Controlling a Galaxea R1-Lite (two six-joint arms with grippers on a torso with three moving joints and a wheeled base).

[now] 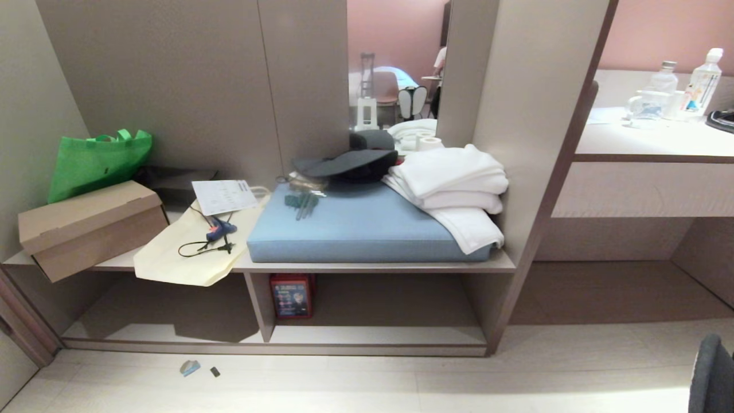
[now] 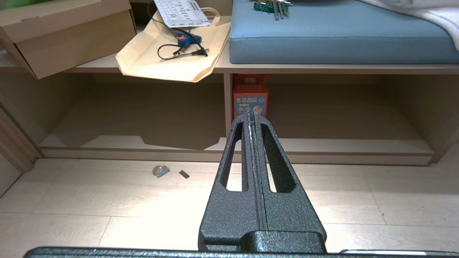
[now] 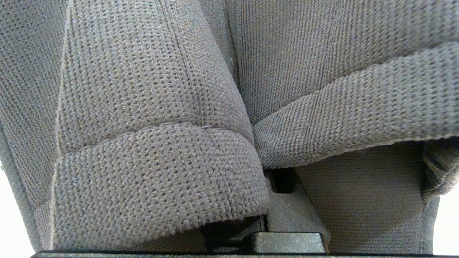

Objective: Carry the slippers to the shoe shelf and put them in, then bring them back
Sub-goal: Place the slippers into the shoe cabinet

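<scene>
While the slippers are clamped in the right claw, the left claw is pressed shut, empty. Both compartments of the shoe shelf are faced, with slipper fabric seen near right.

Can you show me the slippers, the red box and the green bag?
slippers [image 3: 150, 150]: right wrist view, knitted upper.
red box [image 1: 292, 295]: head view, front face.
green bag [image 1: 94, 163]: head view, side panel.

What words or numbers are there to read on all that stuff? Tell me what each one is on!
None can be read for sure.
Red box in the shoe shelf: a printed label with pictures, text too blurred.
White paper sheet on the cream bag: rows of print, too small.
Bottle on the counter: a colourful label, too small.
Scraps on the floor: no writing to be made out.
</scene>
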